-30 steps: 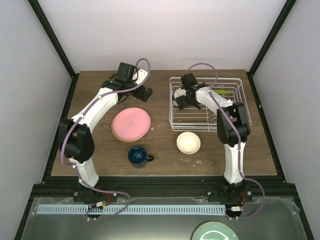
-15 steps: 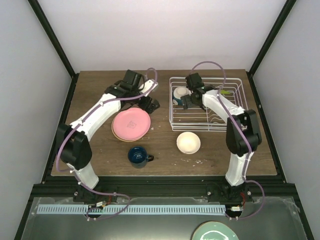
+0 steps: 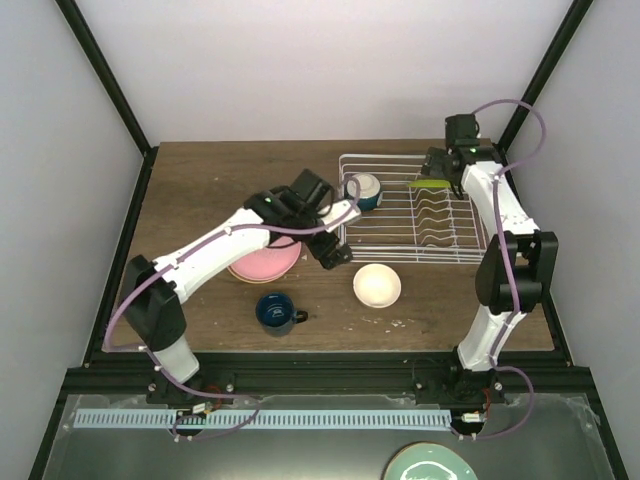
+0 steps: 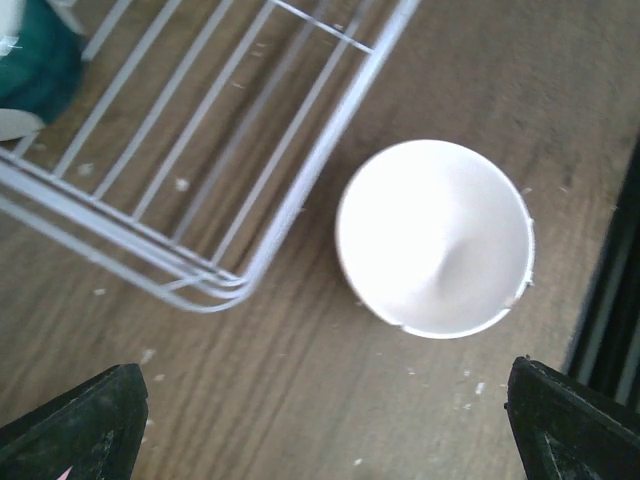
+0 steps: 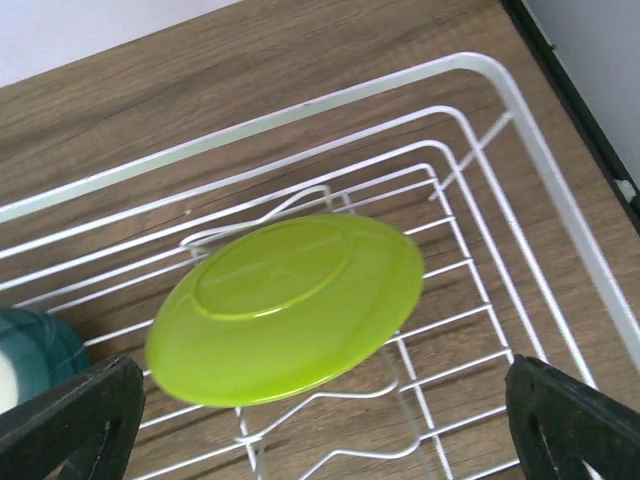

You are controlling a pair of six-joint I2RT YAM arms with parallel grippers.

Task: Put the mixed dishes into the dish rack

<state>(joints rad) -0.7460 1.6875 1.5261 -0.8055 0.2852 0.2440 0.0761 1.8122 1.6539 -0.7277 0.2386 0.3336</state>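
The left pincer [image 4: 325, 428] hangs spread near the cream bowl [image 4: 435, 238] (to grab it, I think), and the right pincer [image 5: 322, 428], spread too, is above the green plate [image 5: 285, 305] leaning in the dish rack [image 5: 300, 112].

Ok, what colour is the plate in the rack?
The plate is lime green; clearest in the right wrist view.
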